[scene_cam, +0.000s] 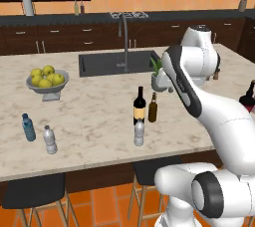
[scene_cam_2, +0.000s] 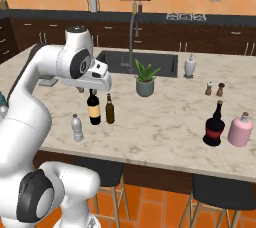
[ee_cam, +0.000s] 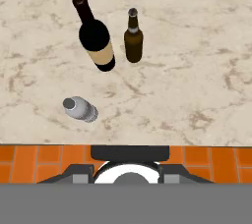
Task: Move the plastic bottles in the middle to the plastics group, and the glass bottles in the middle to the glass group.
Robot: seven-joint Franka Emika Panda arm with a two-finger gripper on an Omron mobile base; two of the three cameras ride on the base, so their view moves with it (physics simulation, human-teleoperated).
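Pincer, right base view: the pincer [scene_cam_2: 81, 90] hangs over the worktop [scene_cam_2: 165, 122] well clear of the neck of the black wine bottle [scene_cam_2: 93, 109]. How wide the jaws stand I cannot tell; it grasps nothing.
Middle, right base view: the wine bottle, the slim brown bottle [scene_cam_2: 109, 110] and the clear water bottle [scene_cam_2: 76, 128] stand upright, near one another.
Glass group, right base view: the red-banded bottle [scene_cam_2: 214, 124] stands beside the pink bottle, well apart to the right.
Plastics group, left base view: the blue bottle [scene_cam: 28, 127] and a clear bottle [scene_cam: 50, 140] stand far left, well apart from the middle three.
Hand view: all three middle bottles stand free on the marble below the hand, none touched.
Progress: by my judgement nothing is sorted yet; one plastic and two glass moves remain.
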